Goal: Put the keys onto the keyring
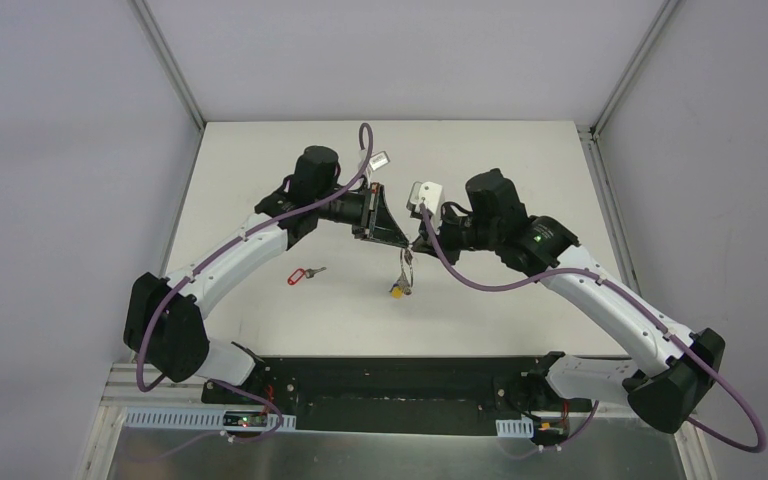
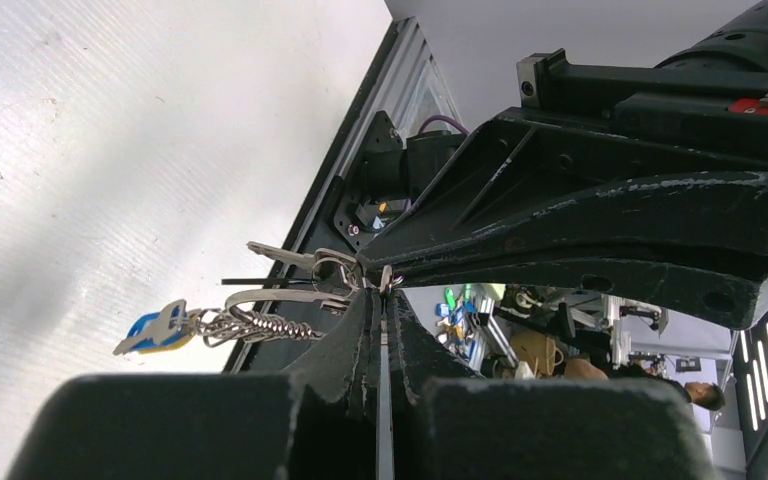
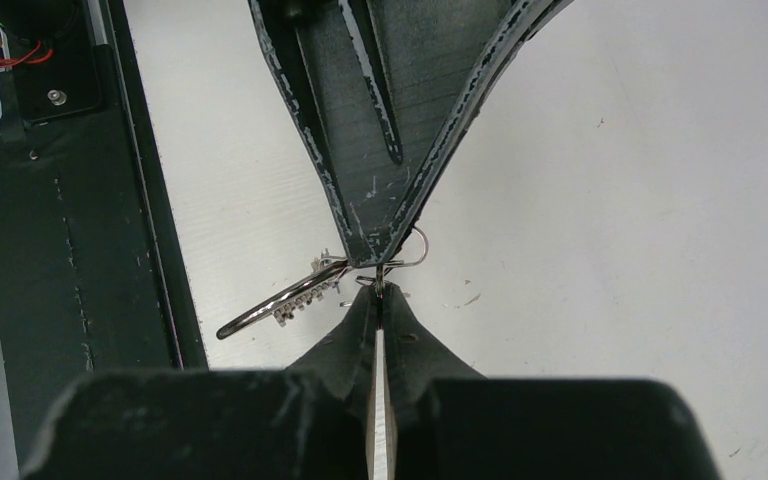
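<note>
Above the middle of the white table [image 1: 250,180], tip to tip: left gripper [image 1: 403,241] and right gripper [image 1: 420,243]. Both clamped tight. Pinched at the left fingertips, the thin silver metal keyring [image 2: 275,294], jutting sideways from the meeting point. Pressed against the same cluster, the right fingertips; too small to tell what exactly sits between them. Hangs from the ring: a bunch of silver keys [image 2: 278,254], a short silver chain [image 2: 260,326] with a blue plastic tag [image 2: 152,332], and a yellow plastic tag [image 1: 398,291] lowest of all. Lies flat on the table, well left of the bunch, beside the left arm: a small silver key with a red plastic tag [image 1: 303,273].
</note>
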`<action>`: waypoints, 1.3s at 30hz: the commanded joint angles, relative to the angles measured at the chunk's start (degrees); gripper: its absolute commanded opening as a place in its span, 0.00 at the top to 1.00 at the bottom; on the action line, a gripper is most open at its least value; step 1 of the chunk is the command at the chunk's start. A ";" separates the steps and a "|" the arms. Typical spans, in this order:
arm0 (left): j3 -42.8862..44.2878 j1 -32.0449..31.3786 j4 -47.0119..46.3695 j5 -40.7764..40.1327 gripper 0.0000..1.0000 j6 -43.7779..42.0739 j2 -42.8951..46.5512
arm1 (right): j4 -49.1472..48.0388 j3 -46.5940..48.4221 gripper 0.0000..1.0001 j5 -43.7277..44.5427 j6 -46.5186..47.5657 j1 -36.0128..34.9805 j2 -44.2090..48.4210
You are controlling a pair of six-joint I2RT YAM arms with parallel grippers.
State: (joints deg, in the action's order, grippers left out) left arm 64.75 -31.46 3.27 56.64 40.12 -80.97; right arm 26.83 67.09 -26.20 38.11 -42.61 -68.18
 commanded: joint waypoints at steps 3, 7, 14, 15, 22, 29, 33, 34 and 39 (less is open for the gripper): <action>0.46 -0.70 -1.02 2.21 1.00 -0.62 -0.13 | -2.45 1.11 1.00 -0.51 -0.93 0.06 0.51; 0.53 -0.71 -0.08 1.88 1.00 -1.47 -0.24 | -2.07 1.66 1.00 -0.62 -0.97 0.03 0.59; 1.51 -0.90 2.64 1.42 1.00 -3.55 -0.26 | -1.72 1.98 1.00 -0.85 -0.84 0.05 0.73; 1.52 -0.88 2.95 1.32 1.00 -3.74 -0.24 | -1.70 1.99 1.00 -0.87 -0.84 0.07 0.77; 1.95 -1.14 3.39 1.23 1.00 -4.08 -0.55 | -1.71 1.96 1.00 -1.21 -0.93 0.02 0.49; 2.09 -1.32 2.92 1.59 1.00 -3.86 -0.52 | -2.22 1.55 1.00 -1.42 -1.11 0.03 -0.02; 2.18 -1.32 2.79 1.45 1.00 -3.74 -0.51 | -1.72 1.23 1.00 -2.60 -0.74 0.04 0.28; 2.26 -1.32 2.80 1.35 1.00 -3.73 -0.51 | -1.70 1.13 1.00 -2.89 -0.63 0.07 0.37; 2.41 -1.32 2.71 1.28 1.00 -3.72 -0.68 | -1.04 0.87 1.00 -4.29 0.01 0.06 0.89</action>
State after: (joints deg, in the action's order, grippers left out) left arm 64.77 -31.90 6.81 56.53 36.77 -81.45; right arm 27.49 67.09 -27.09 37.76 -42.46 -68.20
